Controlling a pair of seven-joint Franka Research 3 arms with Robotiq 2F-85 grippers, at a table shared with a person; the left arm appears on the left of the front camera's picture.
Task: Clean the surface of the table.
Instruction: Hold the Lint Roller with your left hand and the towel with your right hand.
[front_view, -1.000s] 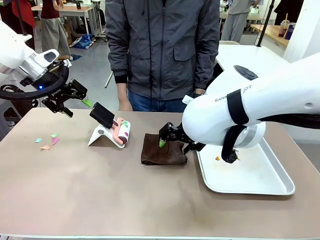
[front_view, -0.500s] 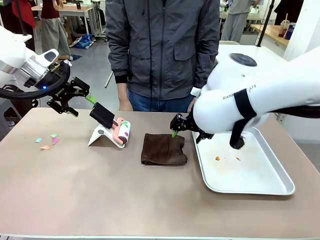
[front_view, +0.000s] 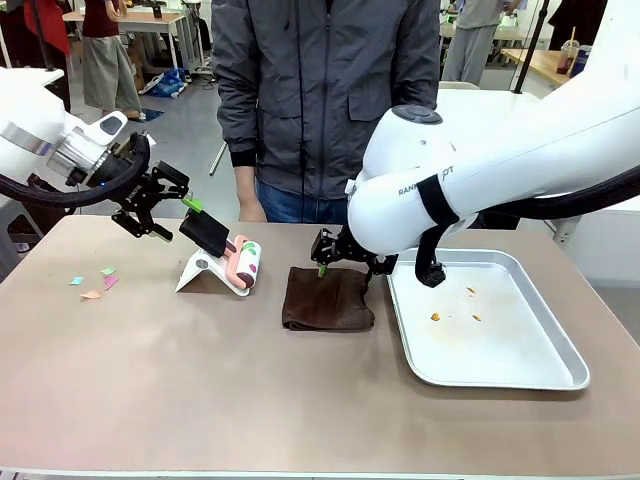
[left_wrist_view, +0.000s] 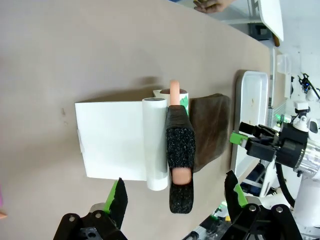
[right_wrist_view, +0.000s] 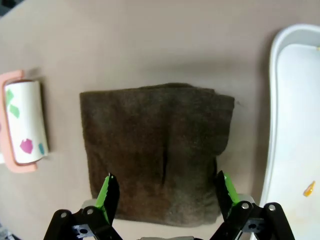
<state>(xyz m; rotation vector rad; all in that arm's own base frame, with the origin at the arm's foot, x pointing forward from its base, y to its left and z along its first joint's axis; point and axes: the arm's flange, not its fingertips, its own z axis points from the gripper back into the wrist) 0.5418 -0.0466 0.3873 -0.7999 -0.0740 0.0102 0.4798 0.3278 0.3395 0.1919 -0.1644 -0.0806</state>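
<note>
Both sets of jaws stood spread: left gripper at the lint roller handle, right gripper above the brown cloth; paper scraps lay uncollected on the table.

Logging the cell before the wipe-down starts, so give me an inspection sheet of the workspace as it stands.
Surface: table matte brown; paper scraps at its left end.
Job's things: brown cloth folded flat at centre; lint roller propped on a white stand.
Clutter: tray on the right holds a few crumbs.
Grippers: left gripper open at the roller's handle; right gripper open above the cloth.
Cables: black cable loops at the left wrist, off the table.
Surroundings: person standing at the far edge.
</note>
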